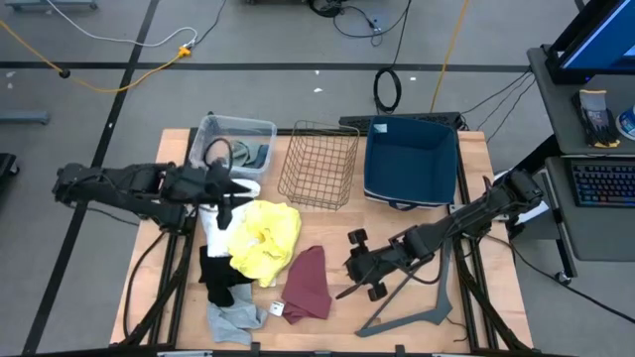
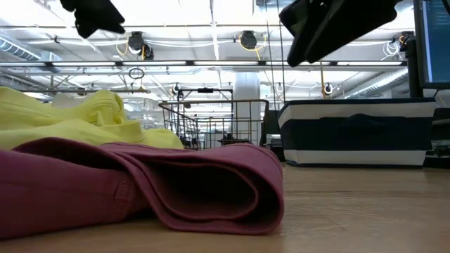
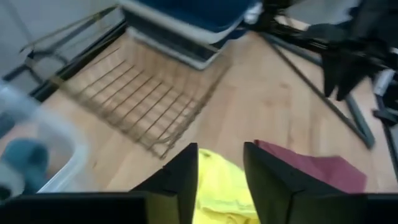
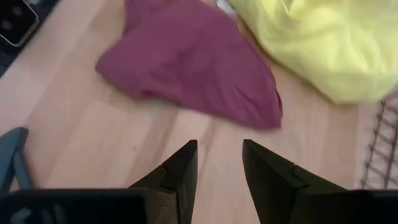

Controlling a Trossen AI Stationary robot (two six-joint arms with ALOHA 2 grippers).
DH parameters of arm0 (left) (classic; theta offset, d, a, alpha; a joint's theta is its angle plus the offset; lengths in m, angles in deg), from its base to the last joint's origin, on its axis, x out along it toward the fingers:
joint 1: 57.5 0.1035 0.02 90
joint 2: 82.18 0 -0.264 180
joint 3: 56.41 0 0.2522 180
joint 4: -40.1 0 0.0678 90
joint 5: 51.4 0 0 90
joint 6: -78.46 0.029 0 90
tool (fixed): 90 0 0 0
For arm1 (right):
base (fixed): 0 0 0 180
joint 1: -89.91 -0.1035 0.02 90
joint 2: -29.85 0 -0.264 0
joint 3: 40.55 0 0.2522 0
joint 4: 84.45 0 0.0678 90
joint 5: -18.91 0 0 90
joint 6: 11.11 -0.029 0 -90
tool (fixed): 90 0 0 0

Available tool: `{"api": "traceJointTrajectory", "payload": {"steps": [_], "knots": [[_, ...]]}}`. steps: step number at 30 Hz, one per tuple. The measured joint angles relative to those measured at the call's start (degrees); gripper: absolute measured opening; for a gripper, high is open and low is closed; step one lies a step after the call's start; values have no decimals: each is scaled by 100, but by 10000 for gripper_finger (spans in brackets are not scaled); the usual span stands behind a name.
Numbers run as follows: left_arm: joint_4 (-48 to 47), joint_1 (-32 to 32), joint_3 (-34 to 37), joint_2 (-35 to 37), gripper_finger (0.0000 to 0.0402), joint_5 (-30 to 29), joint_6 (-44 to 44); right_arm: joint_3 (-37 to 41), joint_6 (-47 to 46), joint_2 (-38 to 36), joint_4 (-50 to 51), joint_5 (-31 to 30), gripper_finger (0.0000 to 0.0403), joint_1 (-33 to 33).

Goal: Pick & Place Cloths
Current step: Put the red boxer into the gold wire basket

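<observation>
Two dark arms over a wooden tabletop, seen from above. Left claw well above the near-left heap of cloths, over the edge where a white cloth meets a yellow cloth; fingers apart by a narrow gap, nothing clamped between them, yellow fabric showing below through the gap. Right claw toward the middle of the tabletop, a little to the right of a maroon cloth, above bare wood; fingers likewise slightly apart and holding nothing. All cloths down on the tabletop in one loose cluster on the left half: yellow the largest, bunched up in the middle; white just beside it, partly under the left claw; a black cloth touching the yellow one's near-left side; a grey cloth at the near edge, touching the black one; maroon folded flat, just off the yellow one's near-right corner. Along the far edge, three containers side by side: a clear bin with dark items inside, a wire basket with nothing visible in it, and a blue bin. Near the right claw, a grey V-shaped bar flat on the wood, well apart from the cloths.
</observation>
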Motion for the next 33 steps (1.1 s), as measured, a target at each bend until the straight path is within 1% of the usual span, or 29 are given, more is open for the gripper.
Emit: {"api": "traceJointTrajectory", "payload": {"steps": [3, 8, 10, 16, 20, 23, 28, 33], "knots": [[157, -468, 0, 0, 90, -195, 256, 229, 275, 0, -684, 240, 118, -33], [364, -1064, 0, 0, 24, -548, 477, 834, 590, 0, -2387, 834, 118, -10], [576, -1246, 52, 2, 7, -603, 592, 954, 677, 0, -2759, 993, 118, 33], [1241, -1531, 432, 17, 13, -600, 1033, 903, 967, 17, -2777, 990, 118, 53], [1306, -1527, 604, 15, 3, -602, 963, 806, 1078, 52, -2766, 855, 119, 39], [1326, -1527, 616, 15, 10, -600, 921, 738, 1138, 118, -2804, 833, 125, 35], [1370, -1527, 616, 15, 16, -600, 958, 571, 1166, 416, -2778, 694, 144, 26], [1494, -1527, 616, 15, 17, -600, 934, 149, 1348, 971, -2636, 685, 176, 6]]}}
